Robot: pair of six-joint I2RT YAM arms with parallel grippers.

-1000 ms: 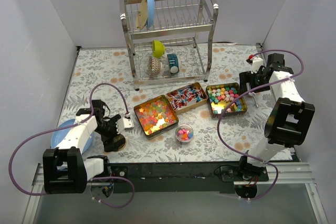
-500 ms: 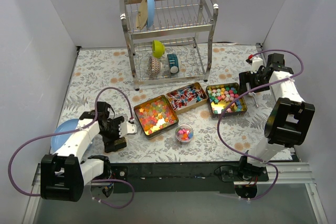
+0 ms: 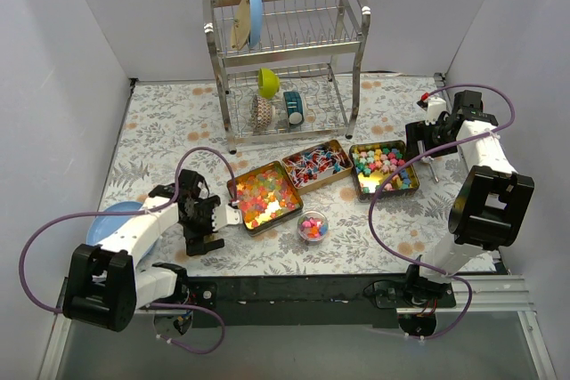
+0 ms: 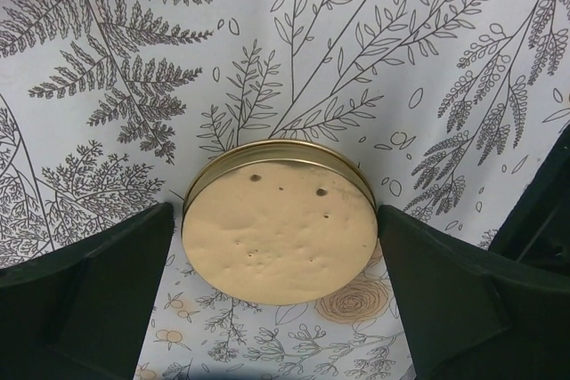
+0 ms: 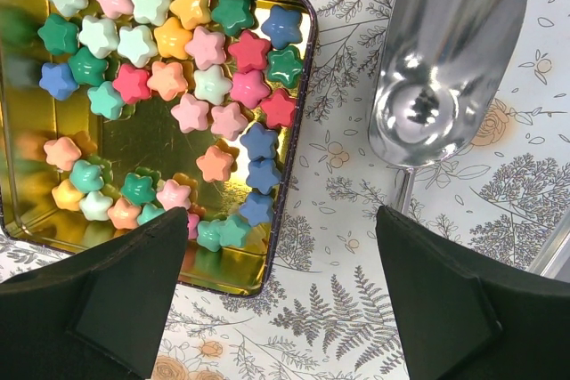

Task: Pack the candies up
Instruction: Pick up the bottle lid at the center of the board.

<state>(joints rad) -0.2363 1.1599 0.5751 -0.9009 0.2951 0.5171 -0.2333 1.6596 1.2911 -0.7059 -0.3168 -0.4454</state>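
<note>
The candies lie in three open gold tins: orange-yellow gummies point(image 3: 264, 196), red and blue wrapped pieces point(image 3: 317, 165), and star-shaped multicoloured sweets point(image 3: 384, 167) point(image 5: 169, 86). A small clear bowl point(image 3: 313, 225) holds a few more. My left gripper point(image 3: 214, 230) point(image 4: 279, 318) hangs open low over the table, its fingers point(image 4: 80, 309) on either side of a flat gold disc point(image 4: 279, 220). Open too, my right gripper point(image 3: 420, 150) point(image 5: 280, 309) hovers at the right edge of the star tin and holds nothing.
A metal scoop point(image 5: 445, 51) point(image 3: 434, 166) lies just right of the star tin. A dish rack point(image 3: 285, 60) at the back holds a blue plate point(image 3: 253, 4), a yellow-green cup and two more cups. Another blue plate point(image 3: 111, 224) lies under the left arm. Walls close in both sides.
My left arm has swung to the right, bringing its open gripper nearer the gummy tin and moving the gold disc along. The right arm has stayed put.
</note>
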